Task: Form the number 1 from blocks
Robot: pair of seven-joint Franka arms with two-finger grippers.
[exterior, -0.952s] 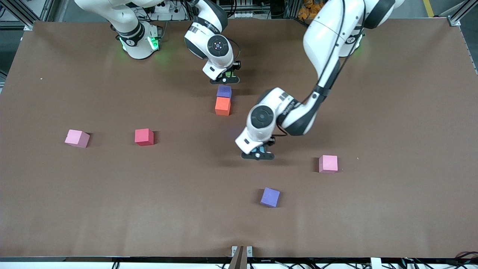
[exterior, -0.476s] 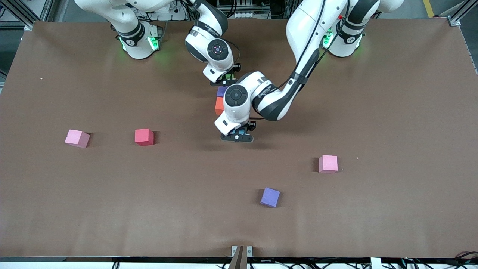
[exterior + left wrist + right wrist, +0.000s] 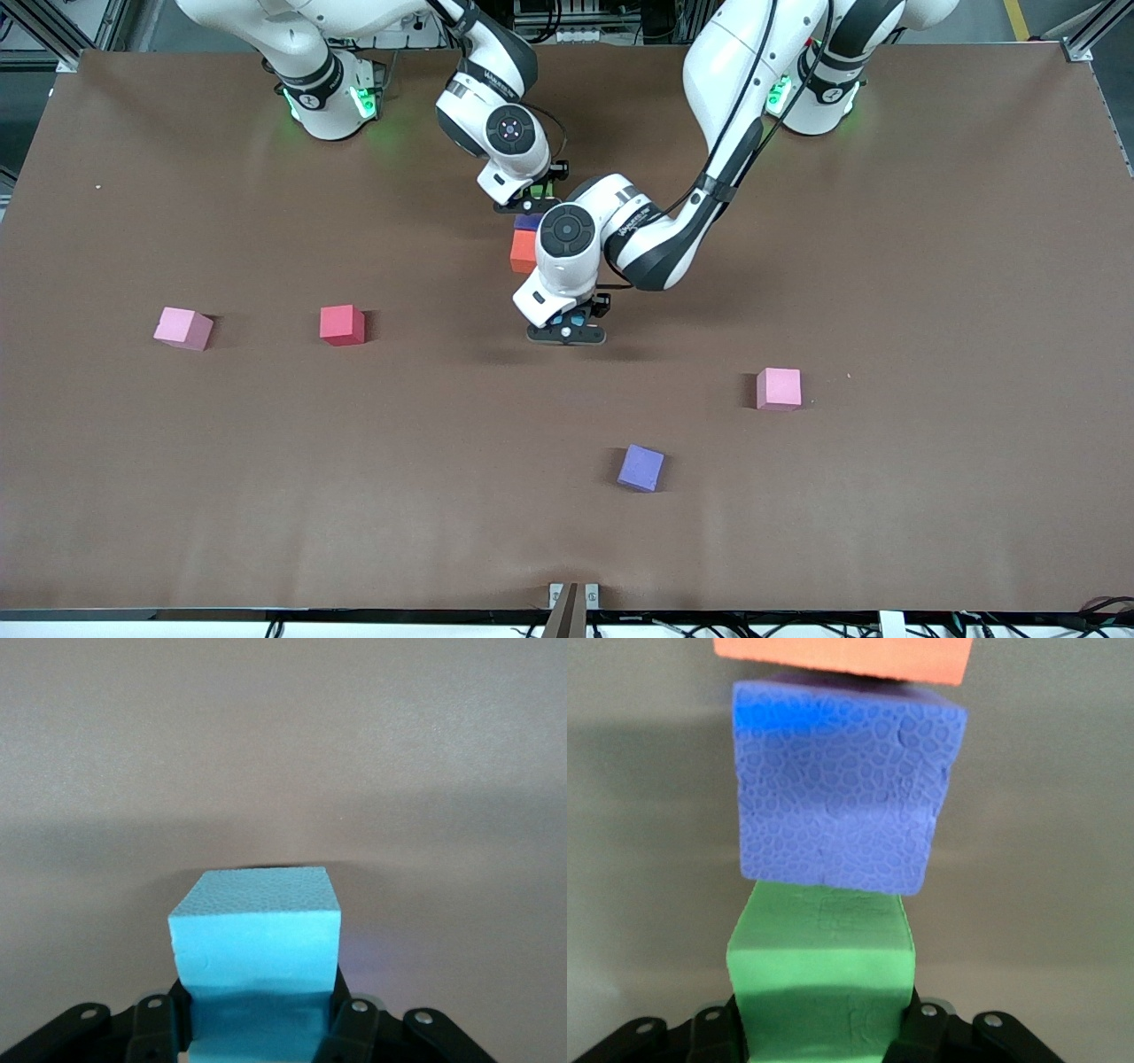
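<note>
A dark purple block (image 3: 529, 221) and an orange-red block (image 3: 522, 252) lie in a row on the table, the orange-red one nearer the front camera. The left arm's wrist partly covers both. My right gripper (image 3: 530, 204) is shut on a green block (image 3: 822, 966), which it holds close against the purple block (image 3: 846, 788), in line with the orange-red block (image 3: 842, 656). My left gripper (image 3: 567, 332) is shut on a light blue block (image 3: 257, 935) low over bare table, just nearer the camera than the orange-red block. The crimson red block (image 3: 342, 324) lies toward the right arm's end.
A pink cube (image 3: 182, 328) lies beside the crimson block, farther toward the right arm's end. A second pink cube (image 3: 779, 388) lies toward the left arm's end. A violet cube (image 3: 641, 467) sits nearer the camera. The brown table (image 3: 930, 266) is bare elsewhere.
My left arm has carried the light blue block from over open table, a little nearer the camera and the left arm's end, to a spot beside the orange-red block. My right gripper has edged closer to the purple block.
</note>
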